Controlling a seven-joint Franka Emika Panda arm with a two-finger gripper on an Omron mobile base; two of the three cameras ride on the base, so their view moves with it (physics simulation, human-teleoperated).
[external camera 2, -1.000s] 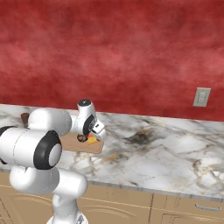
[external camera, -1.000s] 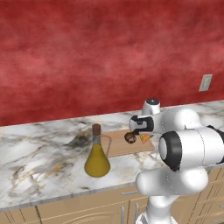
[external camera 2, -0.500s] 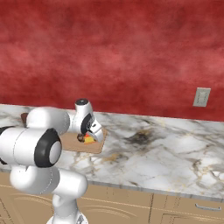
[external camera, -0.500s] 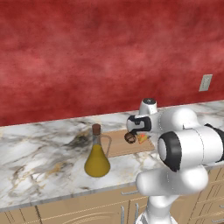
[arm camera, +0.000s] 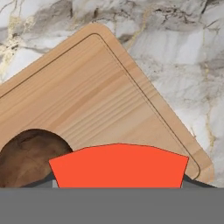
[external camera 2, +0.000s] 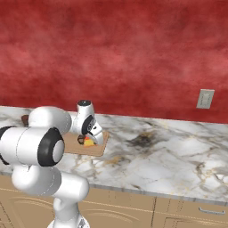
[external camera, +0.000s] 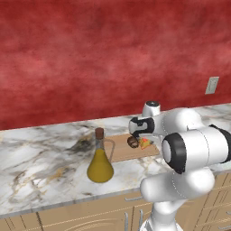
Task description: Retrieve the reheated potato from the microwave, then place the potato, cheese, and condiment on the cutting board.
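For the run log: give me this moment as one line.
phase: placing cheese | gripper: over cutting board, cheese between its fingers | potato: on board | condiment: on counter, off board

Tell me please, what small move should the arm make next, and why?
Probably lower the cheese a little onto the cutting board and open the gripper. The wedge sits right at the gripper, just above the board beside the potato, while the condiment stands off the board on the counter, so it likely comes after.
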